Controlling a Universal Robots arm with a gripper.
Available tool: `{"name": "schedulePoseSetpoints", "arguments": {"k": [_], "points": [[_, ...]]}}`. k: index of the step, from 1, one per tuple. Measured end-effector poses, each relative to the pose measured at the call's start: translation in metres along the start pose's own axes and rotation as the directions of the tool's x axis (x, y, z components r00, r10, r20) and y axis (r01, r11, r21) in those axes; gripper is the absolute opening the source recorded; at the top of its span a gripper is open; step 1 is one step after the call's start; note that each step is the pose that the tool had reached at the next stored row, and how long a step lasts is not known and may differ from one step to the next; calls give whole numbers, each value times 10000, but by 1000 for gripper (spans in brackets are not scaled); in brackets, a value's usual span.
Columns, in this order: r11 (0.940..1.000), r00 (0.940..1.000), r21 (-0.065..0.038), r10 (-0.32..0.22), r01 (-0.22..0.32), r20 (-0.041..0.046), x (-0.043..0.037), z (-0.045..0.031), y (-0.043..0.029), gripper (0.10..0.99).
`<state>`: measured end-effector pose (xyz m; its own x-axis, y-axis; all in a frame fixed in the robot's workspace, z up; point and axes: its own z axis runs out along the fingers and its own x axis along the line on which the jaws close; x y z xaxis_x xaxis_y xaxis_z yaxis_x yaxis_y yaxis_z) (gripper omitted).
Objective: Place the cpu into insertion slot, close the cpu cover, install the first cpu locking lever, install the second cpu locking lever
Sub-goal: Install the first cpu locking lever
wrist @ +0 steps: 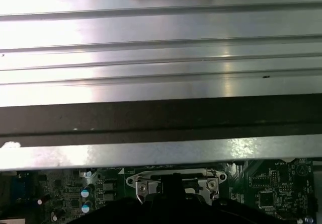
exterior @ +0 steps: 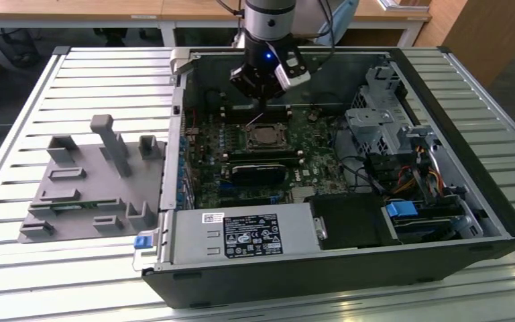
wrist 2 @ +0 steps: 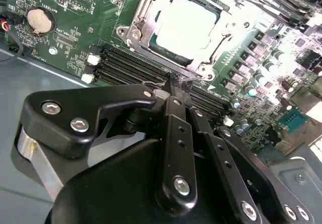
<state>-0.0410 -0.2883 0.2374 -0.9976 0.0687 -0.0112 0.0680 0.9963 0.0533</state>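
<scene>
Gripper (wrist 2: 173, 87) fingers (wrist 2: 177, 128) pinched narrow at cover (wrist 2: 137, 32) edge beside seated cpu (wrist 2: 187, 25); likely risk: slipping off thin lever (wrist 2: 187, 76), gouging board (wrist 2: 75, 38).

Just 1 arm (exterior: 269, 20) here. It drops in from the top of the exterior view, silver tube pretty much vertical, with a blue light (exterior: 265, 55) glowing low on the wrist (exterior: 267, 37). Under that hangs the black gripper (exterior: 259, 107), pointing straight down, tips at the lowest point. In the second wrist view you get the gripper (wrist 2: 173, 85) up close. Chunky black links (wrist 2: 75, 116) with silver screws fold in from the side, and the 2 fingers (wrist 2: 176, 133) run side by side and narrow to 1 point. Tips are pressed together, no gap I can see. In the first wrist view the gripper (wrist: 172, 183) is just a dark tip poking up.
</scene>
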Motion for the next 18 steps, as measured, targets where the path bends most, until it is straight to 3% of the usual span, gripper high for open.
{"name": "schedulePoseSetpoints", "arguments": {"k": [18], "points": [[10000, 10000, 0, -2, 2, 0, -74, 93, 45, 106]]}}
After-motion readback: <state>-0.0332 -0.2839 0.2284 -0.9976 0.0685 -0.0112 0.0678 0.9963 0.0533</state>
